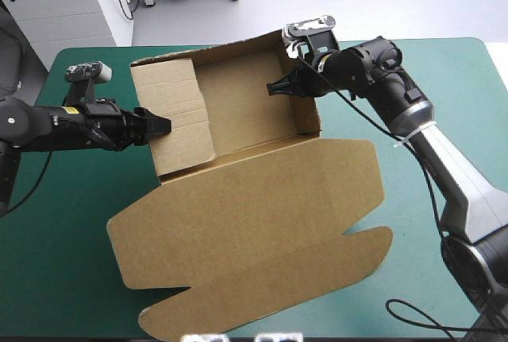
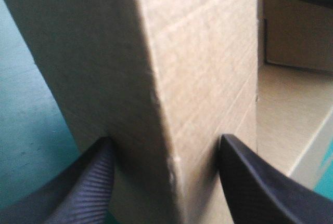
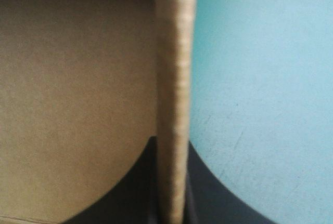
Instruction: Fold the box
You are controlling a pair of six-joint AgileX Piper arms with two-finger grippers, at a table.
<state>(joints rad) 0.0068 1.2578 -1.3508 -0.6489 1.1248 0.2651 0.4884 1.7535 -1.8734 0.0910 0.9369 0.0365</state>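
- Box point(image 1: 238, 199), brown board, an open tray with its lid laid out; it takes up the middle of the bench point(image 1: 55, 278), running from close to the near edge up toward the far edge.
- Lid point(image 1: 262, 231): the nearest part. One wide sheet lying flat or nearly so on the teal-green cover, with a long flap with rounded ends along its near side and a rounded tab on its right end.
- Tray point(image 1: 250, 104): beyond the lid, joined to it along a crease. Floor bare, walls raised.
- Left wall point(image 1: 178, 120): shows a broad face with parallel creases to the high view, so sloping rather than upright. The wrist view shows it as a thick fold, shaded on the outside and lit on the inside.
- Left hand point(image 1: 161, 127): reaches in level from the bench's left and is closing on that fold, with one black finger point(image 2: 88, 182) on each side.
- Right wall point(image 1: 308, 112): upright. It is seen edge-on from the wrist, with the tray floor on one side and the cover on the other.
- Right hand point(image 1: 279, 86): nearly pressed together, nipping the right wall toward its far end.
- Far wall point(image 1: 230, 47): standing, farthest back.
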